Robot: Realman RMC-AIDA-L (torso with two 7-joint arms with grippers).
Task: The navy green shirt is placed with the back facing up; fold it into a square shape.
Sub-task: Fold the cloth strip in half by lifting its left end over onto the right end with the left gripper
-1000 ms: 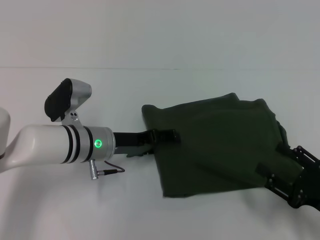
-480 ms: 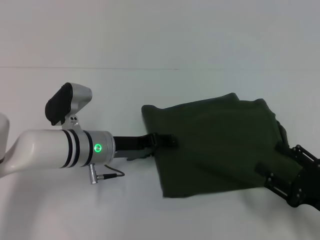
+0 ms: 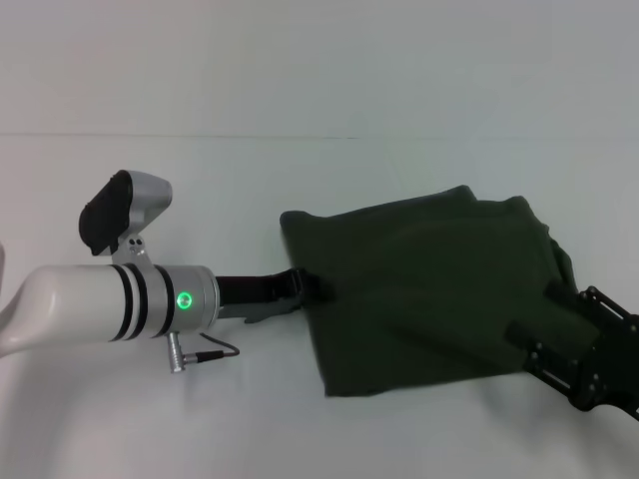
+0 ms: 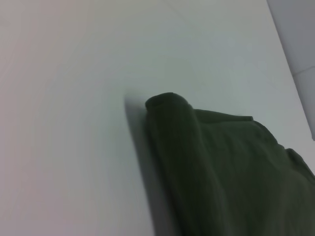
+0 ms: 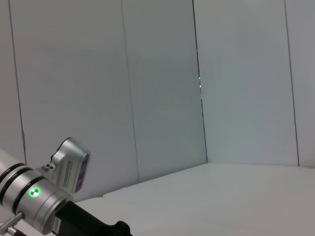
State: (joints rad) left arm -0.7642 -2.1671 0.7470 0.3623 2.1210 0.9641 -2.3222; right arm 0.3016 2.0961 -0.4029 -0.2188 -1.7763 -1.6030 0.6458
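Both of my grippers sit at the navy green shirt (image 3: 429, 289), which lies bunched and partly folded between them: my left gripper (image 3: 312, 287) touches its near-left edge and my right gripper (image 3: 544, 344) is tucked at the opposite lower corner, though I cannot tell whether either pair of fingers is parted or clamped on cloth. To do this fold well, I judge I should keep my left tool low and level at that rolled edge (image 4: 170, 105), draw evenly with my right so the layers stay flat, and line up the edges before letting go.

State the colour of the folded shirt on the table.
Plain dark olive green shirt, with no lettering showing; the head view shows it best.
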